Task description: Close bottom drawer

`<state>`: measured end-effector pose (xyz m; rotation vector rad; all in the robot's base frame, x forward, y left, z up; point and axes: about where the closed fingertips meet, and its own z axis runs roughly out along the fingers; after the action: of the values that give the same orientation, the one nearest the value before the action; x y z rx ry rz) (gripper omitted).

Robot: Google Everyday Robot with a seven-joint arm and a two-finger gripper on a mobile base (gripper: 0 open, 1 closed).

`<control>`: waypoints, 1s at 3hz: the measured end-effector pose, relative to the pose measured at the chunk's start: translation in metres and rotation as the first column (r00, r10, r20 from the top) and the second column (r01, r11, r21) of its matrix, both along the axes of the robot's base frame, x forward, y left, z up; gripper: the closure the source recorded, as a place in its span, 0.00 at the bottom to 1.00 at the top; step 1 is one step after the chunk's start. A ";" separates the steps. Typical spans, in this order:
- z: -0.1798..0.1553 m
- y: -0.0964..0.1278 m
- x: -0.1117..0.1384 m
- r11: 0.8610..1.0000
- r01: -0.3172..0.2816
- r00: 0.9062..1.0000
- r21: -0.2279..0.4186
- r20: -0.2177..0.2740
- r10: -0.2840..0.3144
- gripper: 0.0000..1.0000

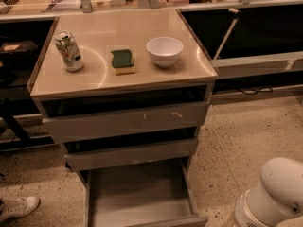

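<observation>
Grey bottom drawer [139, 197]: lowest of three, lower centre of the frame, pulled well out from the cabinet, thin side walls and inner floor exposed, front edge at the bottom border.
Middle drawer front [132, 154]: just above, slightly out.
Top drawer front [128, 119]: widest, with white scratch marks.
Beige bench [94, 79]: carries a drink can [69, 51] upright at left, a green-and-yellow sponge [122, 61] at centre and a white bowl [164, 51] at right, all apart.
White robot arm segment [277, 193]: lower right corner, clear of the cabinet.
Gripper: outside the frame, so I cannot tell how its jaws stand.
Pale shoe [19, 207]: lower left, on the speckled floor [246, 131].
</observation>
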<state>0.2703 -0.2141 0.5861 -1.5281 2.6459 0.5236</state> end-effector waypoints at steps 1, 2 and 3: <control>-0.072 0.021 0.007 0.995 0.049 0.999 0.092 -0.028 -0.046 1.00; -0.072 0.021 0.007 0.995 0.049 0.999 0.092 -0.028 -0.046 1.00; -0.102 0.025 0.003 0.989 0.072 0.996 0.130 -0.053 -0.065 1.00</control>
<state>0.2734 -0.1889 0.4846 -1.4004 2.6289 0.7241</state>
